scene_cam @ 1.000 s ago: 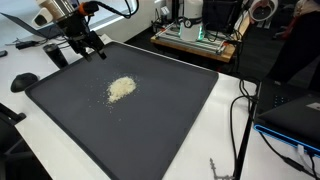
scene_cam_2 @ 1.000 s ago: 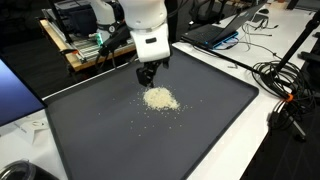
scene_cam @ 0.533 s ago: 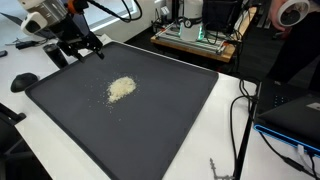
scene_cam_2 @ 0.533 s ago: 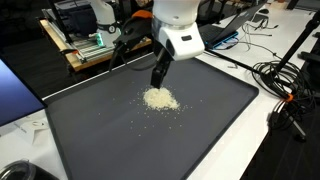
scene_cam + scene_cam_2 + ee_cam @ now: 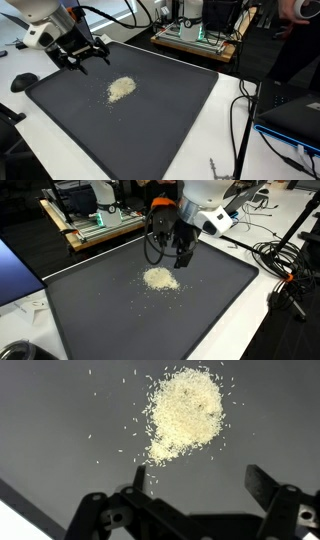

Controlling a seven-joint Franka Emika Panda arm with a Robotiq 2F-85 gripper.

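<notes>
**A:** In an exterior view, the gripper [image 5: 82,55] hangs over the far left edge of the dark mat [image 5: 160,130]. It's well clear of the rice pile [image 5: 121,88], which lies near the mat's middle.

**B:** Claw?

**A:** Looks parted, but it's hard to call from here. The danger I see is that these are loose grains, so one low sweep would plough them across the mat.

**B:** And from the opposite side?

**A:** In an exterior view, the gripper [image 5: 178,258] hovers above and just beyond the rice pile [image 5: 160,279], not touching it. Stray grains [image 5: 142,288] dot the mat [image 5: 120,320] to the pile's near left.

**B:** A ragged heap, then.

**A:** Wrist view settles it. The gripper [image 5: 200,485] is released, its fingers [image 5: 262,482] spread wide with nothing between them. The rice pile [image 5: 185,415] lies just ahead of it. It's off-white, dense in the middle and thinning to single grains at the rim.

**B:** Worst case?

**A:** I'd say a squeeze. Grains would spill out sideways, and some could lodge in the finger linkages.
</notes>
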